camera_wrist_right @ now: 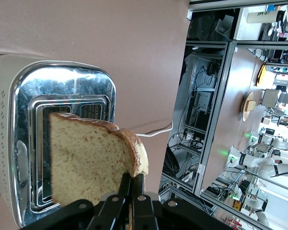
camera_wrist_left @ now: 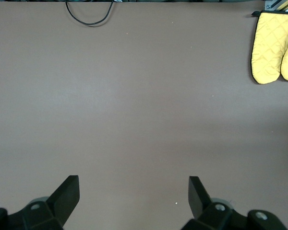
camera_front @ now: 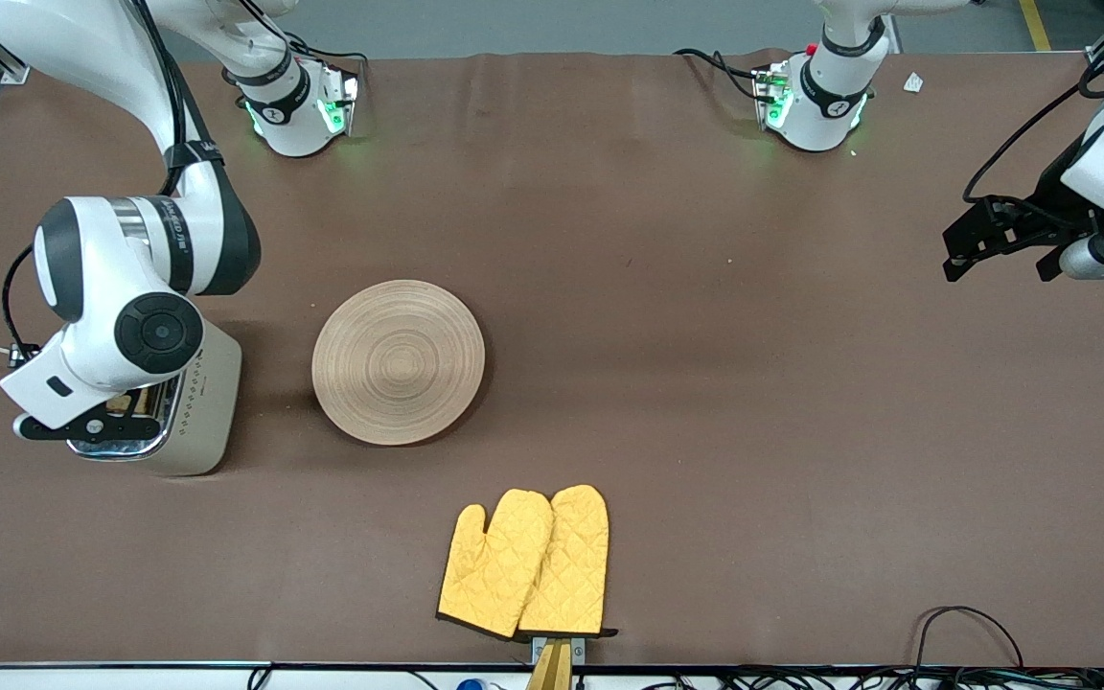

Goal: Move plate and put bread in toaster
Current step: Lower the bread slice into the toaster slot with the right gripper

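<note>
the right gripper [camera_wrist_right: 129, 194] hangs over the boxy cream toaster with the chrome top [camera_front: 190, 407] at the left of the front frame, jaws clamped on the crust edge of the square slice of pale speckled bread [camera_wrist_right: 91, 165]. in the right wrist view the slice stands on edge just above the slots, its broad face running along the slots' long axis, so the coming move looks like a straight lowering. the round tan wooden plate with ring grooves [camera_front: 398, 361] lies on the brown surface [camera_front: 705, 383] beside the toaster, bare. the left gripper [camera_wrist_left: 133, 194] waits at the frame's right, jaws apart over bare surface. yellow quilted oven mitts [camera_front: 525, 563] lie low in the frame.
</note>
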Controlling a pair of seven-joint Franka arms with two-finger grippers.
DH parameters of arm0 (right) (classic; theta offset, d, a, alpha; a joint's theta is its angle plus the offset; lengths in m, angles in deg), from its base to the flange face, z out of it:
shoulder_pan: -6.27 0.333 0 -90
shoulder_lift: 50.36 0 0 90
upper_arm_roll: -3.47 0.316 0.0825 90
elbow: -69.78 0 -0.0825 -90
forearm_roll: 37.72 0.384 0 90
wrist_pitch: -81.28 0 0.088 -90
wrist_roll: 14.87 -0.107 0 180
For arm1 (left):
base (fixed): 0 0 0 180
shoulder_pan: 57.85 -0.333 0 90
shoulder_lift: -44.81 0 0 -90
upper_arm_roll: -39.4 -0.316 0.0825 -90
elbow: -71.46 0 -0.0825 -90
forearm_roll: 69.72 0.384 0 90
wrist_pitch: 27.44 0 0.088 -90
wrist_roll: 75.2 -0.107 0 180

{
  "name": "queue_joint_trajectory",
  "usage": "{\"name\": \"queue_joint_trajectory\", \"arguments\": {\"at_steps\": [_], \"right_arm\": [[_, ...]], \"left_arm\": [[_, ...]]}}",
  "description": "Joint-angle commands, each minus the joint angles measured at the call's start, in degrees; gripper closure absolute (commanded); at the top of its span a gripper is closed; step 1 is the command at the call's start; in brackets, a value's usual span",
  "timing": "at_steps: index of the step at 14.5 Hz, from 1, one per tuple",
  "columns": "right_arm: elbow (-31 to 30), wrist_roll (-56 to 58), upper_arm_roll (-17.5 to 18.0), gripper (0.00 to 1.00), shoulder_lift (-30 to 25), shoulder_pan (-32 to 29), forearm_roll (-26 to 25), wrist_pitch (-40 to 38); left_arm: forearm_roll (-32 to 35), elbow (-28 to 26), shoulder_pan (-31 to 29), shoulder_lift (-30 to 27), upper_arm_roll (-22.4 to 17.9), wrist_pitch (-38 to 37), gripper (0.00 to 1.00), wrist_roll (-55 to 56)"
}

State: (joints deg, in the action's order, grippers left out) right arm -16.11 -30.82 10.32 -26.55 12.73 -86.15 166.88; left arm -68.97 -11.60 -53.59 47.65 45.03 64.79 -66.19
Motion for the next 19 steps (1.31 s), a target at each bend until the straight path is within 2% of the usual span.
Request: {"name": "queue_joint_trajectory", "arguments": {"at_steps": [1, 13, 19], "right_arm": [[-1.3, -2.24, 0.35, 1.0, 0.08, -0.22, -1.49, 0.17], [-3.32, -7.25, 0.35, 1.0, 2.46, -0.04, -3.95, 2.46], [-8.76, -13.04, 0.35, 1.0, 2.99, -1.44, -2.55, 8.78]], "left_arm": [[-0.49, -0.96, -0.12, -1.26, -0.27, -0.39, 0.0, -1.01], [-0.57, -1.05, -0.12, -1.26, -0.27, -0.39, 0.0, -1.1], [-0.49, -1.05, -0.12, -1.26, -0.27, -0.39, 0.0, -1.01]]}}
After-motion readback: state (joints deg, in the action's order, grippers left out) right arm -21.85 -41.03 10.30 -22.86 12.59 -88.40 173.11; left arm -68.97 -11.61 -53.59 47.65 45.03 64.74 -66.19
